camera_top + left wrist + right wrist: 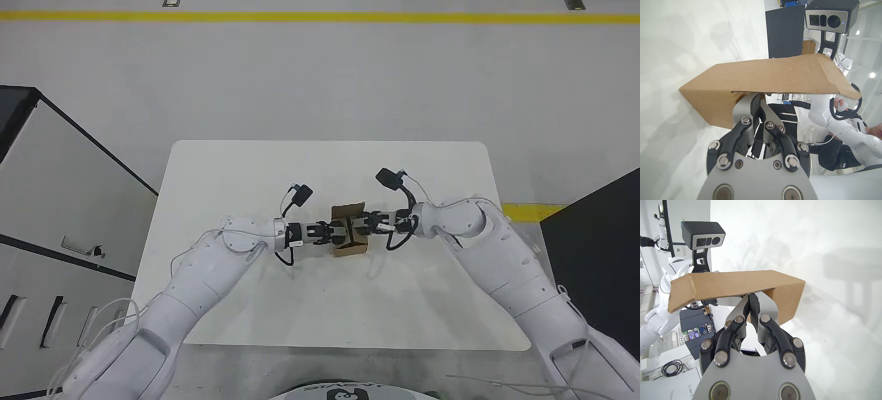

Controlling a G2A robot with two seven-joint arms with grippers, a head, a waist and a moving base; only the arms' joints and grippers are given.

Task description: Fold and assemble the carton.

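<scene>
— Where is the carton [348,215] sitting?
— It is sitting between the two tools, straight ahead of each one's tips, with its lower end resting on the bench [300,180].
— How is the left tool [757,98] working on it?
— It is shut with nothing between its pads, pressing on a cardboard flap tucked under the brown panel just past its tips.
— And the right tool [751,298]?
— It is doing the same from the opposite side, shut and pressing on cardboard beneath the panel stretching across in front of it.
— Is the carton looking finished?
— No. It is standing partly open, and a flap [846,87] is angling off at the end away from the bench.
</scene>
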